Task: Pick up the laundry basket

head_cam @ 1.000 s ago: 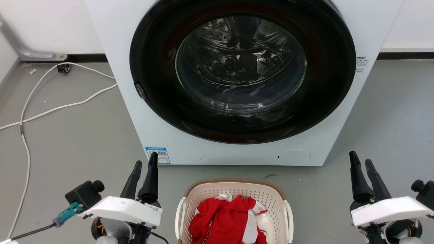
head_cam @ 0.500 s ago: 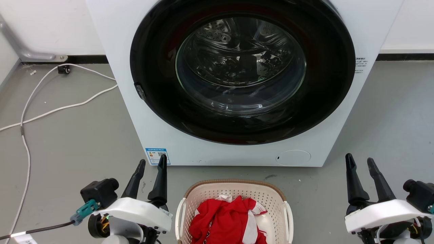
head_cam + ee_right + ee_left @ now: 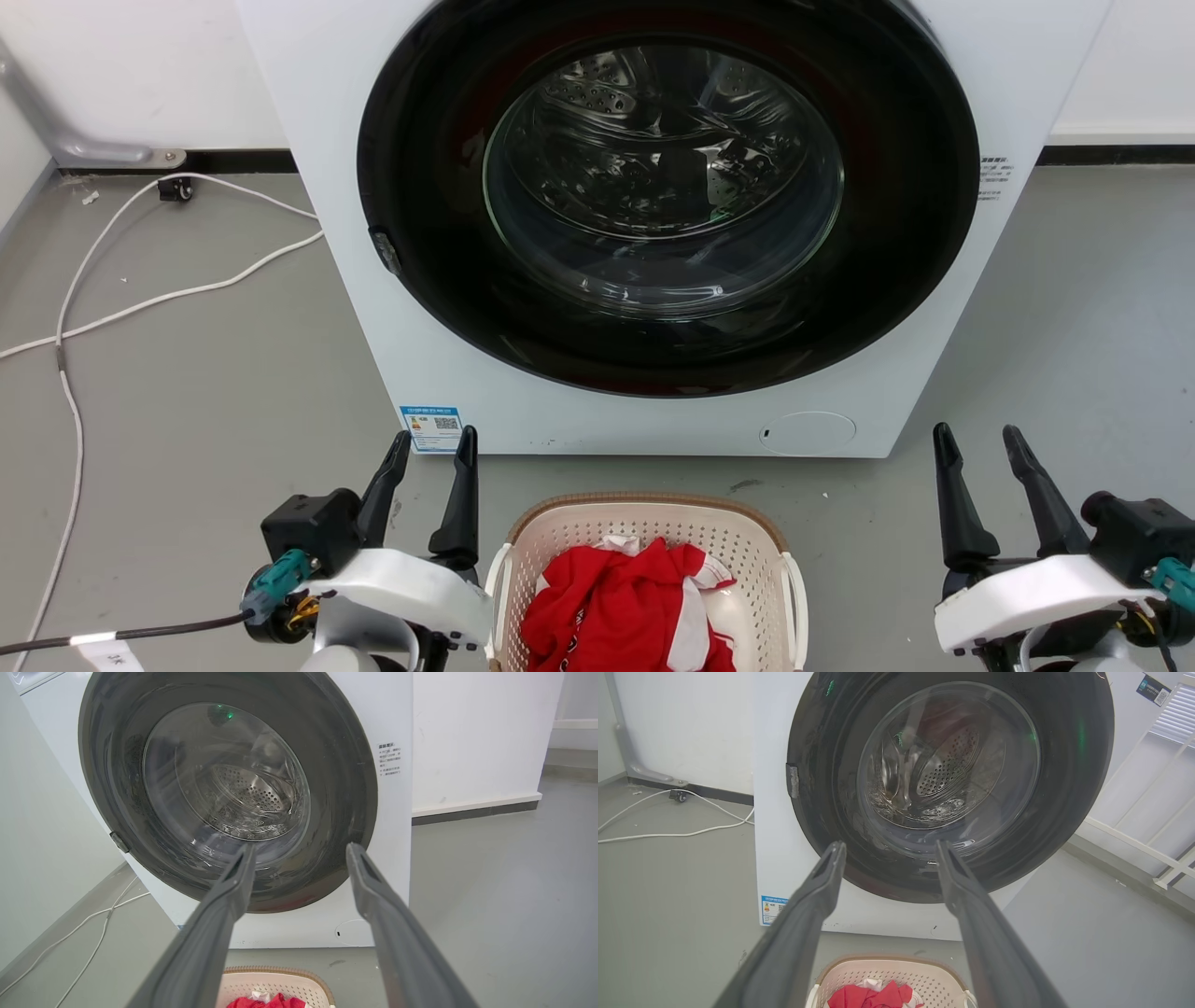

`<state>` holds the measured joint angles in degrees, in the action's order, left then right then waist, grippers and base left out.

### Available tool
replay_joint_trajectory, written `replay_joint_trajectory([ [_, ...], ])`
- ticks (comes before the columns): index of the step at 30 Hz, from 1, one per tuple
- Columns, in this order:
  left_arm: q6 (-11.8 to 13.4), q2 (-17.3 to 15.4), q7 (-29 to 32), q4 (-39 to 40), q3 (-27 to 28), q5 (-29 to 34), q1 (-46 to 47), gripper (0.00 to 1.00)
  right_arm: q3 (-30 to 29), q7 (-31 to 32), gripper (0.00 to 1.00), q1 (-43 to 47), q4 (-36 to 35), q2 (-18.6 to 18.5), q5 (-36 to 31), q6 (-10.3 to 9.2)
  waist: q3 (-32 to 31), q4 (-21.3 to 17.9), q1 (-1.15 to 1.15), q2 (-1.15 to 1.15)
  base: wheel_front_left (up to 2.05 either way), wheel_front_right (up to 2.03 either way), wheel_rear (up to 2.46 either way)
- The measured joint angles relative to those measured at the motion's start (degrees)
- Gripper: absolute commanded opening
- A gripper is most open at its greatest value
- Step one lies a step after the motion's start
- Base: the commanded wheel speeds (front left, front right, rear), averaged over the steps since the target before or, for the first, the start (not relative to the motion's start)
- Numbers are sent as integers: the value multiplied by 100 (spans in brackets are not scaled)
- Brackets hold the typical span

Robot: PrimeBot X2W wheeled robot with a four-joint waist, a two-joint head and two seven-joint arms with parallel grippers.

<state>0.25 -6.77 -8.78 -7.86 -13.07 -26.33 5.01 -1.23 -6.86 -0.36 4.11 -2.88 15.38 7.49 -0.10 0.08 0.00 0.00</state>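
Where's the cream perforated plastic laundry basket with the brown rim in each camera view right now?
Head view: laundry basket at bottom centre, partly cut off.
Left wrist view: laundry basket at the bottom edge, centre, cut off.
Right wrist view: laundry basket at the bottom edge, left of centre.
Shared landmark: the white washing machine's round dark door, above the basket everywhere.

Ahead of me a white front-loading washing machine (image 3: pixel 653 429) with a round dark glass door (image 3: pixel 663 187) stands on the grey floor (image 3: pixel 187 420), before a white wall (image 3: pixel 140 65) with a black skirting strip (image 3: pixel 243 161). A white cable (image 3: pixel 149 301) snakes across the floor's left side, and a white barred railing (image 3: pixel 1134 842) shows beside the machine.
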Motion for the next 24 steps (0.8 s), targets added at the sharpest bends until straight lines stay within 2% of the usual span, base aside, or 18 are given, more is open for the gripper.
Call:
replay_joint_trajectory([
  [14,179,-43,-185,4,-165,692,19,100,46,10,100,181,-233,0,-761,0,-4,-8,0,0,0,0,0],
  [24,187,-38,-307,-4,-229,1121,17,100,76,-76,100,245,-319,-1,-1125,1,-18,-17,0,0,0,0,0],
])
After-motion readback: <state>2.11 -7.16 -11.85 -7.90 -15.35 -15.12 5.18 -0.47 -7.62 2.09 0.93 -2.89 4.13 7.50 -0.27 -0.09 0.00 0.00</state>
